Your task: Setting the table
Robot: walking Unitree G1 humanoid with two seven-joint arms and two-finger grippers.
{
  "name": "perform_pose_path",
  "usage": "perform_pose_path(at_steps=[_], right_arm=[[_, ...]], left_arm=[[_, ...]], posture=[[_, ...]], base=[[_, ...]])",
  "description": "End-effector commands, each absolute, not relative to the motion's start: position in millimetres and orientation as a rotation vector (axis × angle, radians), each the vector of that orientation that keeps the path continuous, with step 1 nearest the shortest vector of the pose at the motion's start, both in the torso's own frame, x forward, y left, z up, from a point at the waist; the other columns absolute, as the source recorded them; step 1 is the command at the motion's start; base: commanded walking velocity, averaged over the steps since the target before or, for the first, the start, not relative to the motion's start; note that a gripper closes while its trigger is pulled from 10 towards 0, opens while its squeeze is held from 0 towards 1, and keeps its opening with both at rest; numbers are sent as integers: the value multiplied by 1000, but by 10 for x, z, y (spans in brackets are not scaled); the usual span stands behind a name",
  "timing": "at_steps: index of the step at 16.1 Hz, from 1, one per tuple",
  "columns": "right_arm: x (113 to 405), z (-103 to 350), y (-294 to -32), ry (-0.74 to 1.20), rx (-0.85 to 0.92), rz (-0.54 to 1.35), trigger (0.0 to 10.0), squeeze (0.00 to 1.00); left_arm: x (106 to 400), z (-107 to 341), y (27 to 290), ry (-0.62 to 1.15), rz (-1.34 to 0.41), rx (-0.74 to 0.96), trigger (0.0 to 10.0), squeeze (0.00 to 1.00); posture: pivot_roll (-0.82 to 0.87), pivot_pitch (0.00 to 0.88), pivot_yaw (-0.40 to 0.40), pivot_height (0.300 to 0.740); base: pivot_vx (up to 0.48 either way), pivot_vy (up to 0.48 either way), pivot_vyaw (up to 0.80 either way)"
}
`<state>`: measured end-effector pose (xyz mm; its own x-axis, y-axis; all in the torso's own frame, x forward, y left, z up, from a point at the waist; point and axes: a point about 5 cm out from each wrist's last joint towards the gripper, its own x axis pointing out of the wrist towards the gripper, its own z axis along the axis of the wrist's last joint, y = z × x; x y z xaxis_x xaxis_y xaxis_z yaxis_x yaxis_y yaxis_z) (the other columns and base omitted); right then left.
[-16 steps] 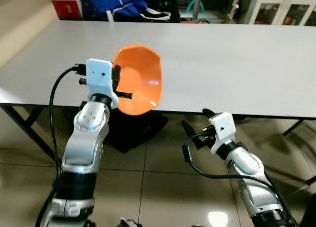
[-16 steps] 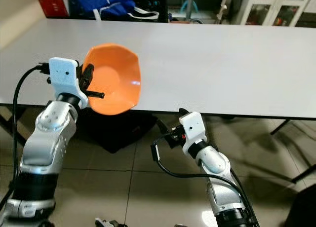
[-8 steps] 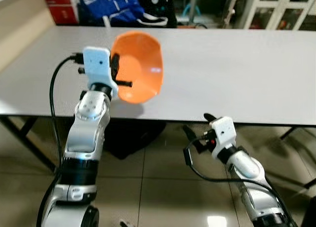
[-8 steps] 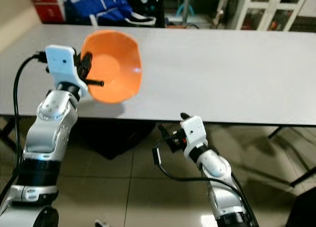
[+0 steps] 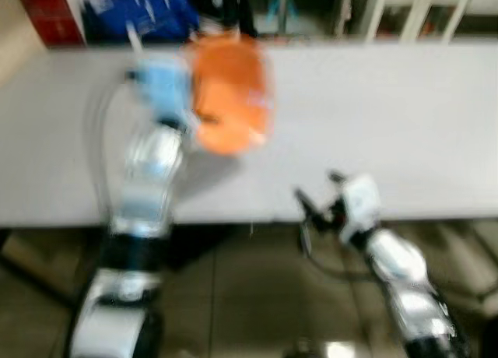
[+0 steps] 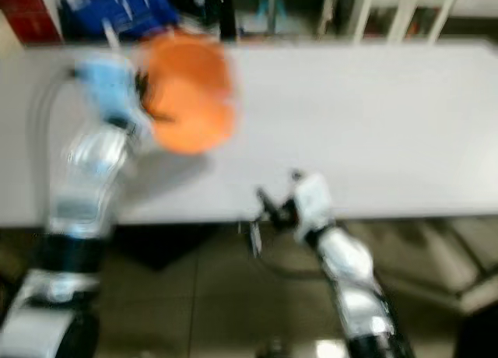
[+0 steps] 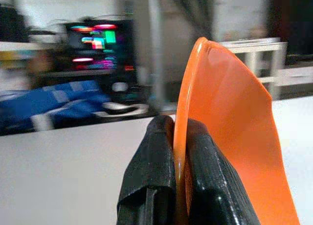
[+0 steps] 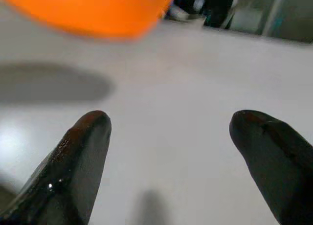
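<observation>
The left gripper [image 7: 178, 186] pinched the orange bowl [image 5: 229, 93] by its rim, tilted on edge above the white table [image 5: 405, 117], upper left of frame; the right gripper [image 8: 168, 151] hung spread near the table edge; the bowl likely needed levelling before release.

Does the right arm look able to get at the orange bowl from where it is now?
Probably yes, with a reach. The right tool is open at the near edge of the table, and bare tabletop lies between it and the bowl, which the left tool holds by the rim, above the table.
</observation>
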<state>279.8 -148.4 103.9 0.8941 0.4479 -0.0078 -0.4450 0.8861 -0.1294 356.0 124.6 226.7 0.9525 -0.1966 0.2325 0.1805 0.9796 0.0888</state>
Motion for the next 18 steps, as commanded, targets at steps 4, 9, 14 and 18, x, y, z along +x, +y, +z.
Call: perform_pose_path(at_steps=[4,9,14,18], right_arm=[[2797,1287,-1375,-98,-121,542,10000,0],[2868,1465,-1535,-95,-172,599,10000,0],[2856,1445,-1470,-81,-158,605,10000,0],[2845,1420,-1474,-67,-152,607,10000,0]], left_arm=[[3591,2400,1395,-295,-153,39,0,0],[3699,2287,1388,-229,-133,-81,0,0],[3868,2195,1474,-140,-30,-342,0,0],[3871,1840,1565,15,136,-632,0,0]], posture=[[-131,21,46,740],[-137,27,33,740],[-148,31,24,740],[-151,37,14,740]], base=[[352,0,0],[0,0,0],[0,0,0],[0,0,0]])
